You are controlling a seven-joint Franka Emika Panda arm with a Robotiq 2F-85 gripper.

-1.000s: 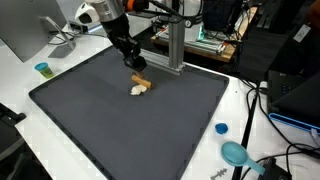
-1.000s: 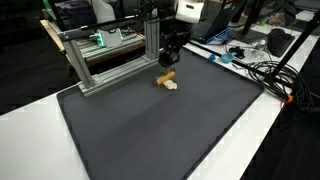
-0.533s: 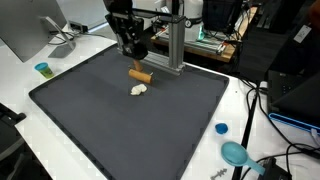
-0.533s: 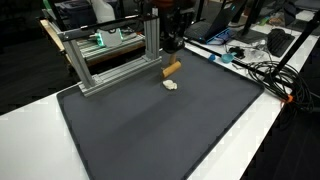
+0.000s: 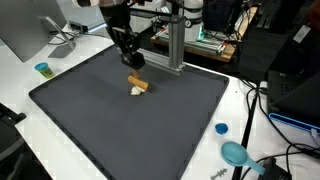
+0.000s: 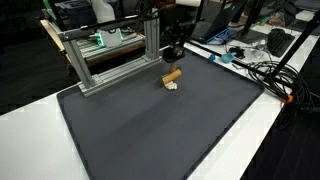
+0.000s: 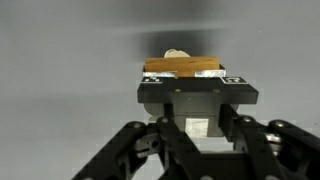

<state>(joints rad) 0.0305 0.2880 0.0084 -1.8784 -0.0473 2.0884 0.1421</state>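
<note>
My gripper (image 5: 133, 68) is shut on a small tan wooden block (image 5: 138, 83) and holds it low over the dark grey mat (image 5: 120, 125). A small white lump (image 5: 136, 92) lies on the mat right beside the block, touching or nearly touching it. Both exterior views show this; the block (image 6: 172, 75) hangs under the gripper (image 6: 172, 60) just above the white lump (image 6: 172, 85). In the wrist view the block (image 7: 181, 66) lies crosswise between the fingertips (image 7: 197, 78), with the white lump (image 7: 177, 53) peeking out behind it.
An aluminium frame (image 6: 108, 62) stands at the mat's back edge, close behind the gripper. A small blue cup (image 5: 42, 69), a blue cap (image 5: 221, 128) and a teal object (image 5: 236, 153) sit on the white table. Cables (image 6: 262, 70) lie beside the mat.
The gripper rose with the wooden block away from the white lump, then came back down; the block is now low beside the lump again.
</note>
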